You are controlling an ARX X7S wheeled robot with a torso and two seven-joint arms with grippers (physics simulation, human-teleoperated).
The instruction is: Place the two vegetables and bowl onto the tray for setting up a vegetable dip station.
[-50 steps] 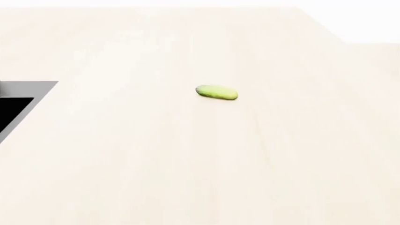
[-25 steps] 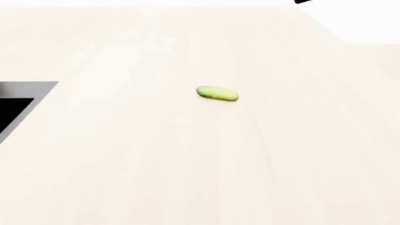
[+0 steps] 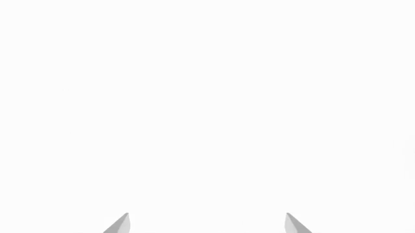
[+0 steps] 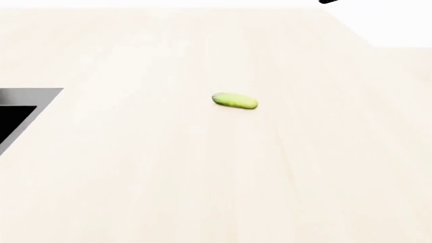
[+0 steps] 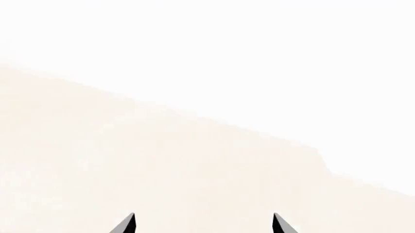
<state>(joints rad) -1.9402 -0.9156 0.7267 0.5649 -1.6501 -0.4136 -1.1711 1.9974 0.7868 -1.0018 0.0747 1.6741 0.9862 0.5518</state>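
Compared with a second ago, a small dark shape (image 4: pixel 329 1) now pokes into the head view at its top edge, right of centre, above the far corner of the pale wooden counter (image 4: pixel 202 172); too little of it shows to tell what it is. The cucumber (image 4: pixel 235 100) sits a hair further right in that view.

The pale, matt wood-grain desk (image 4: pixel 202 172) carries a smooth, slightly glossy light green cucumber (image 4: pixel 235 100). A dark sink opening (image 4: pixel 20 114) has a grey, metal-looking rim.
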